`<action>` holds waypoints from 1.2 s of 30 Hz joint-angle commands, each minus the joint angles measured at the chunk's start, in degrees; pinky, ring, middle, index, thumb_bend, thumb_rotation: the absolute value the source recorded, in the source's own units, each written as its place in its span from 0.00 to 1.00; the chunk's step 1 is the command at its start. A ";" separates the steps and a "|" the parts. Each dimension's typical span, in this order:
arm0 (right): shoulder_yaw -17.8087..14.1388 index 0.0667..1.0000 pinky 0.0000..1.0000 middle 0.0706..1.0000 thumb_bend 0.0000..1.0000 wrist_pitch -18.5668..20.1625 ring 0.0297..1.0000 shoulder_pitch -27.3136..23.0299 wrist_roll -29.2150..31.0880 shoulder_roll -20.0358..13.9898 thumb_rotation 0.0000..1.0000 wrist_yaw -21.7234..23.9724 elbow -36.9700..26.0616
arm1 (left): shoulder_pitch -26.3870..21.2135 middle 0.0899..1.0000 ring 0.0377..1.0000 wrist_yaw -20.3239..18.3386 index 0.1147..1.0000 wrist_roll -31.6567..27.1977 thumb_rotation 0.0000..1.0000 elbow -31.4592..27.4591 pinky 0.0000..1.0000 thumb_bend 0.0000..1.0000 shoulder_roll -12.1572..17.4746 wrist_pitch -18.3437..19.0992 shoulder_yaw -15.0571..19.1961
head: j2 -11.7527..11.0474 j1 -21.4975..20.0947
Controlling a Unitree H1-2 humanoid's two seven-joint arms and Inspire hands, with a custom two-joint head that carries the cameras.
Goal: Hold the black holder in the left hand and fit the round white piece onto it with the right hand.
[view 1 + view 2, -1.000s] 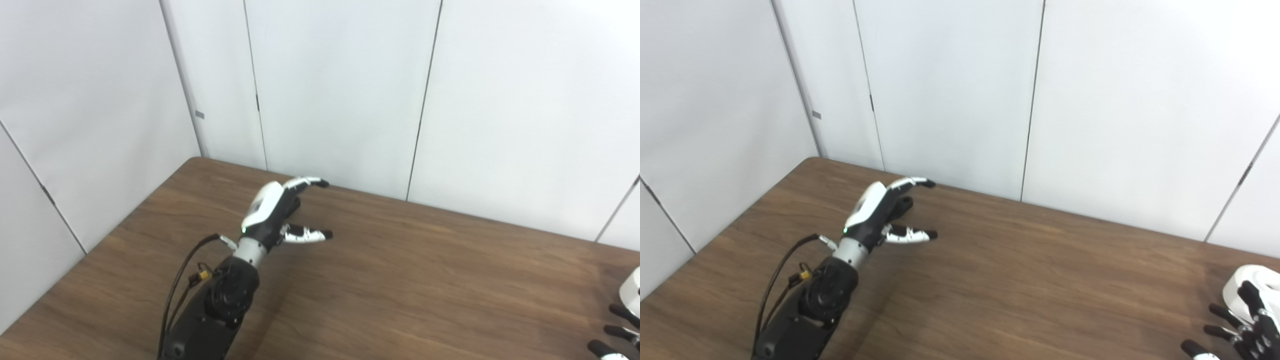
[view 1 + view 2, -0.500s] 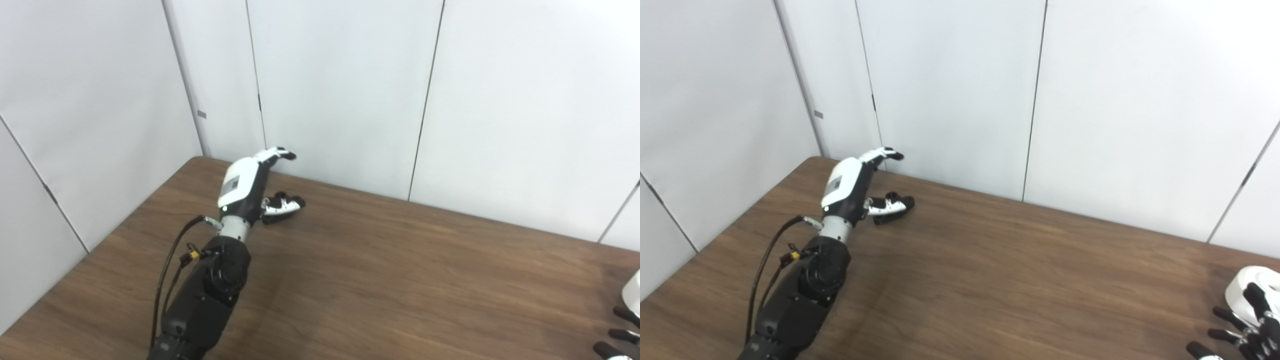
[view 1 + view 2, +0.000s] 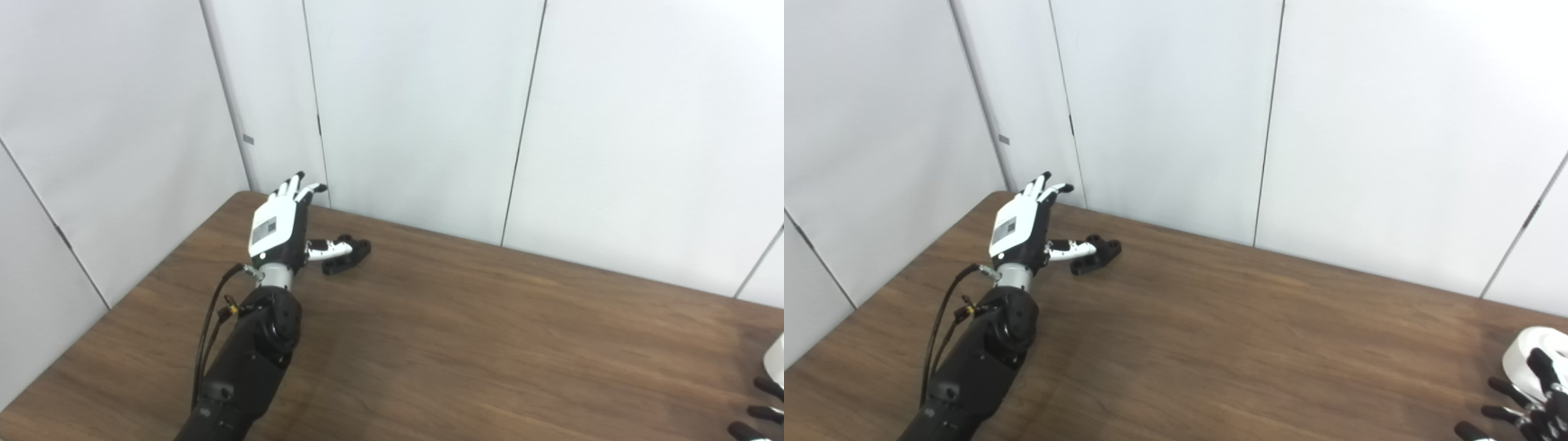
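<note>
Now left hand [image 3: 278, 226] spread beside black holder [image 3: 346, 254], thumb perhaps touching.

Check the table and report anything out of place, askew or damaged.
Nothing looks damaged or spilled. The black holder lies flat on the table near its far left corner, beside the open left hand. The round white piece sits at the far right, by the right hand.
</note>
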 commanded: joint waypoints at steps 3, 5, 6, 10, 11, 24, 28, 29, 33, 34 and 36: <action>-0.33 0.93 0.59 0.96 0.75 -0.89 0.77 1.77 0.69 -0.14 0.20 0.22 0.36 | -2.92 1.00 1.00 -1.20 0.78 0.84 0.41 0.17 1.00 1.00 2.52 3.39 -0.71 | 0.25 -0.24; -0.41 0.93 0.59 0.95 0.75 -0.46 0.77 1.86 0.71 -0.05 0.20 0.08 0.04 | -2.90 1.00 1.00 -1.64 0.77 0.84 0.42 0.54 1.00 1.00 2.86 4.29 -1.24 | 0.25 -0.24; -0.44 0.93 0.59 0.95 0.75 -0.40 0.77 1.87 0.74 0.01 0.19 0.05 -0.04 | -2.92 1.00 1.00 -1.77 0.76 0.80 0.42 1.04 1.00 1.00 3.09 4.54 -1.56 | 0.25 -0.24; -0.50 0.93 0.60 0.95 0.74 -0.33 0.77 1.92 0.94 -0.01 0.18 0.22 -0.04 | -2.89 1.00 1.00 -1.59 0.72 0.40 0.41 2.26 1.00 1.00 3.55 4.85 -2.34 | 0.56 -0.33; -0.46 0.92 0.60 0.95 0.75 -0.62 0.77 1.93 0.78 -0.13 0.19 0.25 0.06 | -2.86 1.00 1.00 -1.33 0.71 0.29 0.40 2.71 1.00 1.00 3.62 4.62 -2.49 | 0.63 -0.36; -0.39 0.91 0.59 0.94 0.76 -0.14 0.75 2.49 -0.04 -0.35 0.22 0.07 -1.09 | -4.15 1.00 1.00 -6.14 0.70 -1.15 0.42 6.26 1.00 1.00 3.87 7.86 -5.95 | 1.18 -0.60; -0.55 0.91 0.58 0.93 0.77 0.74 0.75 2.79 0.26 -0.27 0.21 0.03 -1.89 | -4.32 1.00 1.00 -5.98 0.69 -0.85 0.39 8.15 1.00 1.00 3.50 7.84 -7.35 | 1.43 -0.74; -0.56 0.91 0.58 0.93 0.77 0.69 0.75 2.89 0.30 -0.30 0.21 0.10 -1.99 | -4.41 1.00 1.00 -5.82 0.69 -0.28 0.39 8.86 1.00 1.00 3.41 8.07 -8.06 | 1.43 -0.80; -0.54 0.91 0.57 0.93 0.77 0.20 0.74 3.15 0.46 -0.37 0.21 0.43 -2.04 | -5.03 1.00 1.00 -4.73 0.70 0.49 0.39 11.63 1.00 1.00 3.18 8.36 -9.79 | 1.46 -0.91; -0.50 0.90 0.57 0.93 0.77 -0.03 0.74 3.22 0.40 -0.42 0.21 0.51 -2.05 | -5.28 1.00 1.00 -4.27 0.70 0.50 0.40 12.52 1.00 1.00 3.06 8.27 -10.13 | 1.48 -0.94; -0.47 0.91 0.57 0.93 0.77 0.06 0.74 3.38 0.32 -0.44 0.21 0.56 -2.36 | -5.78 1.00 1.00 -3.43 0.70 0.43 0.38 14.16 1.00 1.00 2.81 8.23 -10.68 | 1.59 -1.00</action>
